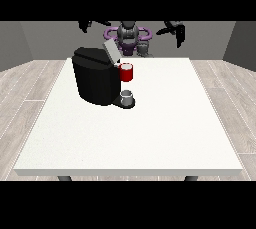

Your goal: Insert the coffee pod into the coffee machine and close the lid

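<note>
Grey cup sits at the black coffee machine (95,78) base, lid (111,51) up; from it, the hand at the view's left (85,25) lies at 11 o'clock and nearer, the other (176,29) at 1 o'clock; fingers too small to judge

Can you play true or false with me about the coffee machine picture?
1. The coffee machine is black. True.
2. The machine lies tipped over on the floor. False: it stands upright on the white table.
3. The machine's lid is up. True.
4. Both hands rest on the table. False: the hand at the view's left and the hand at the view's right are raised above its far edge.
5. The thing at the machine's front is blue. False: it is red.
</note>
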Robot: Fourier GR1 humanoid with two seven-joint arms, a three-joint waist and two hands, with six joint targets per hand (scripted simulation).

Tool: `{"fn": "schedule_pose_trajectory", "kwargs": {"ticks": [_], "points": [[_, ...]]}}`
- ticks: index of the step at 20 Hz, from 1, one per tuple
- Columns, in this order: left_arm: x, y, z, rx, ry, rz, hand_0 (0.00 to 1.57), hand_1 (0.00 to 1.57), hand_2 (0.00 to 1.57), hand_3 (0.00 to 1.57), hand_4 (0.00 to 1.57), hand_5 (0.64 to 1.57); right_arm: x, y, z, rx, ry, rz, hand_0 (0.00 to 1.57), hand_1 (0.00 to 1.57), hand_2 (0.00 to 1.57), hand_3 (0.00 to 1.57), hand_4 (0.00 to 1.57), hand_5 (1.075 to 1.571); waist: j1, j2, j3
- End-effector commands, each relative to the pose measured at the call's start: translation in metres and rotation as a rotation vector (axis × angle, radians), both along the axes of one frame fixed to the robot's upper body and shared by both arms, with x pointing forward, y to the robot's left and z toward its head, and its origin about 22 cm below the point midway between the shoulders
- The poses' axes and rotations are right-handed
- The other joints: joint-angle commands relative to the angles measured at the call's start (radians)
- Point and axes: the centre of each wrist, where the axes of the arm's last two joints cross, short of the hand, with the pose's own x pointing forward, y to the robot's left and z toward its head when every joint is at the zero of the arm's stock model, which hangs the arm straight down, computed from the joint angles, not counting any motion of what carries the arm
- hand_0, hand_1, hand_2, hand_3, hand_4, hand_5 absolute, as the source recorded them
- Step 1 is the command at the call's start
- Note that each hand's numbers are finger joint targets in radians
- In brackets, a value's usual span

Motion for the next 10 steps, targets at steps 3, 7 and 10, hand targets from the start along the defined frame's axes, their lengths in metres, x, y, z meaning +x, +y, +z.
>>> {"fn": "schedule_pose_trajectory", "kwargs": {"ticks": [3,7,10], "points": [[-0.013,-0.001,0.009,-0.036,-0.059,-0.028,0.0,0.0,0.0,0.0,0.39,1.571,0.025,-0.018,0.029,0.035,0.011,-0.04,0.0,0.0,0.0,0.0,0.0,1.571,0.053,0.062,0.0002],[-0.005,-0.01,0.031,-0.017,-0.121,-0.006,0.0,0.0,0.0,0.0,0.38,1.571,0.036,-0.042,0.041,0.126,-0.032,-0.039,0.0,0.0,0.0,0.0,0.0,1.571,0.056,0.127,0.0004],[-0.005,-0.013,0.039,-0.054,-0.151,-0.017,0.0,0.0,0.0,0.0,0.36,1.571,0.048,-0.02,0.04,0.191,0.0,-0.043,0.0,0.0,0.0,0.0,0.09,1.571,0.066,0.167,0.0003]]}}
